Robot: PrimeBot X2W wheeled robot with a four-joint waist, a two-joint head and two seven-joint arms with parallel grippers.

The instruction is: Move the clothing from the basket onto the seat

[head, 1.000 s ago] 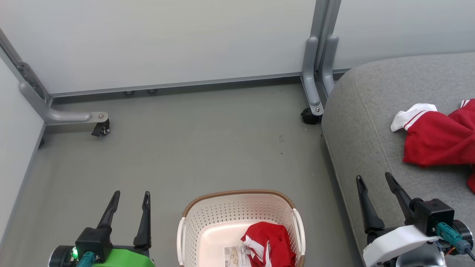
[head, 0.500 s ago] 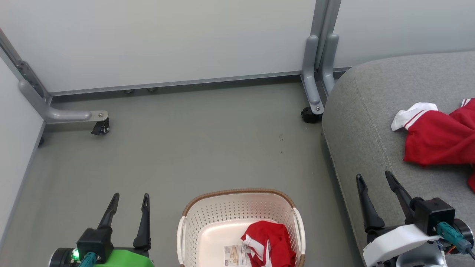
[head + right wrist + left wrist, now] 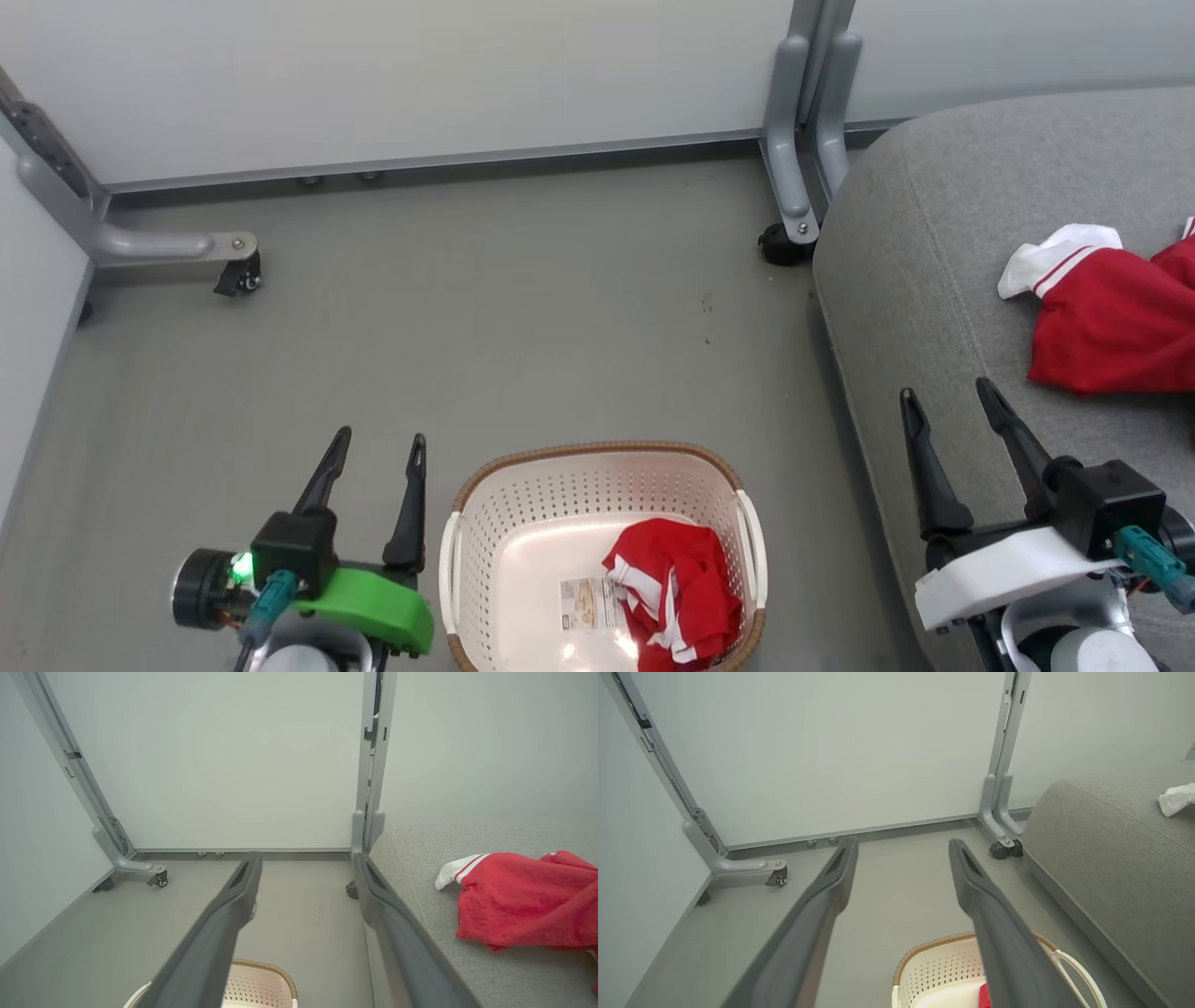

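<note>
The cream basket (image 3: 523, 504) with a brown rim stands on the floor, low in the head view. Red clothing (image 3: 677, 588) with white stripes lies crumpled in its right half, beside a paper label. More red clothing (image 3: 1116, 322) with a white cuff rests on the grey seat (image 3: 915, 271) at the right, also seen as red clothing (image 3: 523, 900) in the right wrist view. My left gripper (image 3: 378, 443) hangs open just left of the basket, nothing between its fingers. Over the seat's front edge, my right gripper (image 3: 943, 392) is open and empty.
Grey partition panels stand behind. Their metal feet with casters sit on the floor at the far left (image 3: 233, 275) and by the seat's corner (image 3: 780, 247). Bare grey floor (image 3: 523, 327) lies between the basket and the panels.
The head camera has tilted down, so the whole scene shifted up. My left gripper has moved right, closer to the basket. Both grippers stay open.
</note>
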